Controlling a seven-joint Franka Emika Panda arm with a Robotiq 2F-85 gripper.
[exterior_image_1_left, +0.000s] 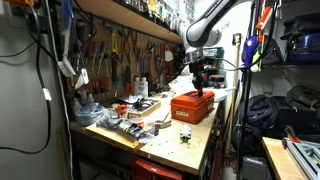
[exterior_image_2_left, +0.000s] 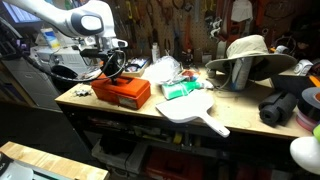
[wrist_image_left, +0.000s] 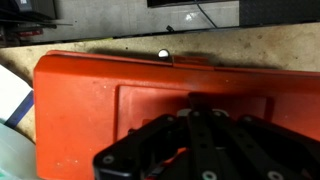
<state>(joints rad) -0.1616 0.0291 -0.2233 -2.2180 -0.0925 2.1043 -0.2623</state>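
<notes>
A red-orange plastic case lies flat on the workbench in both exterior views (exterior_image_1_left: 192, 108) (exterior_image_2_left: 122, 93) and fills the wrist view (wrist_image_left: 90, 100). My gripper (exterior_image_1_left: 200, 82) (exterior_image_2_left: 108, 68) hangs straight down over the case, with its tips at or just above the lid. In the wrist view the black fingers (wrist_image_left: 196, 104) meet at the raised middle panel of the lid. They look shut, with nothing visibly between them. A small white knob (wrist_image_left: 163, 54) sits at the case's far edge.
The wooden workbench (exterior_image_2_left: 150, 112) also holds a white dustpan-like paddle (exterior_image_2_left: 196, 110), a green packet (exterior_image_2_left: 180, 88), a tan hat (exterior_image_2_left: 246, 50) and black rolls (exterior_image_2_left: 285, 105). Boxes and small parts (exterior_image_1_left: 138, 106) lie beside the case. Tools hang on the back wall (exterior_image_1_left: 110, 50).
</notes>
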